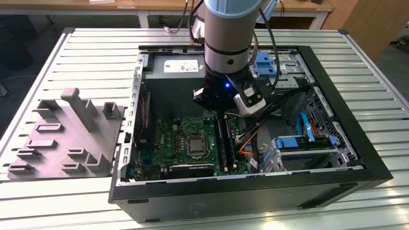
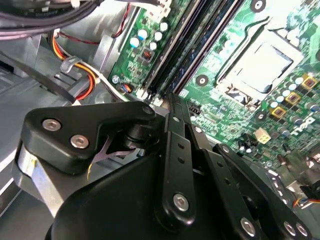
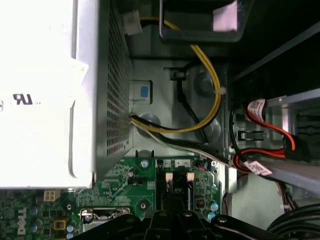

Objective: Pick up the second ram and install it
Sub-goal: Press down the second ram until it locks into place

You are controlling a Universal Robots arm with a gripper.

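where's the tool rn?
In the exterior view the tool is inside the open PC case, low over the memory sockets, on the exterior view's right of the CPU socket.

We see a tabletop (image 1: 89, 52) of pale ribbed metal slats with a dull sheen. On it the computer case (image 1: 255, 194) looks like matt black painted metal, and the grey tray (image 1: 64, 139) like matt moulded plastic. The motherboard (image 2: 225, 30) is glossy green, its processor socket (image 2: 262, 67) bright bare metal. The pincer (image 2: 170, 125) has smooth black links with shiny screws.
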